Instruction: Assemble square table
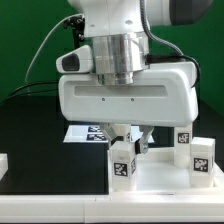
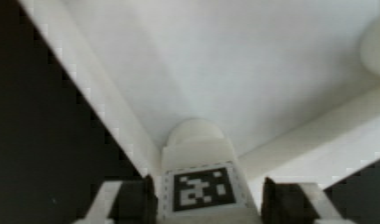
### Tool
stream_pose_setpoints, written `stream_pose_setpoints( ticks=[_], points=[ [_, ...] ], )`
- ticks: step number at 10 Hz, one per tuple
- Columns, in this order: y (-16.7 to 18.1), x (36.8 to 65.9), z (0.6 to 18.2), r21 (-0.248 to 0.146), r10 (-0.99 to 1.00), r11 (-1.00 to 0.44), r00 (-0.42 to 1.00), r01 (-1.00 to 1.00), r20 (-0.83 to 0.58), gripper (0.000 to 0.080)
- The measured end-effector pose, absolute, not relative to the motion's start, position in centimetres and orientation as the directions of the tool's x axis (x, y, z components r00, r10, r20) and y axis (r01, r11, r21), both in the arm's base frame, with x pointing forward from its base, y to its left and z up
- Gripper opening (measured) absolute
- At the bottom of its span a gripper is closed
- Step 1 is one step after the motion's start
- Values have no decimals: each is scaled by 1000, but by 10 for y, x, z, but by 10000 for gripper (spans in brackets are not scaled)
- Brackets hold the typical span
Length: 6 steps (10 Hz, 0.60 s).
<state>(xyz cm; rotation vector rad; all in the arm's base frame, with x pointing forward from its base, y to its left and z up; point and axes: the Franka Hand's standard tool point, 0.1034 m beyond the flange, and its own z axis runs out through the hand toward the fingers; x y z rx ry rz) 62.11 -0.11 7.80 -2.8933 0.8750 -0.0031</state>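
The white square tabletop [image 1: 160, 185] lies flat at the front of the exterior view and fills most of the wrist view [image 2: 258, 70]. My gripper [image 1: 125, 148] hangs straight down over the tabletop's near corner. It is shut on a white leg [image 1: 123, 163] with a black-and-white tag, which stands upright on the tabletop. In the wrist view the leg [image 2: 205, 175] sits between my two fingers [image 2: 119, 203], its tag facing the camera, and my gripper [image 2: 205, 208] closes on its sides. Two more tagged legs [image 1: 200, 158] stand at the exterior view's right.
The marker board [image 1: 83, 132] lies on the black table behind the tabletop, partly hidden by my gripper. A white block [image 1: 3, 166] shows at the exterior view's left edge. A green wall stands behind.
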Motion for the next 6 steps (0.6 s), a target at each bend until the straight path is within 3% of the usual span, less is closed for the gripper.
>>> stream_pose_setpoints(
  ticks=[4,5,6],
  points=[
    [3,621,77,-104,-726,-678,685,-728,-61,284],
    [3,621,77,-99,-792,-599,606,-795,-75,284],
    [5,622,79,-76,-901,-416,422,-906,-100,284]
  ],
)
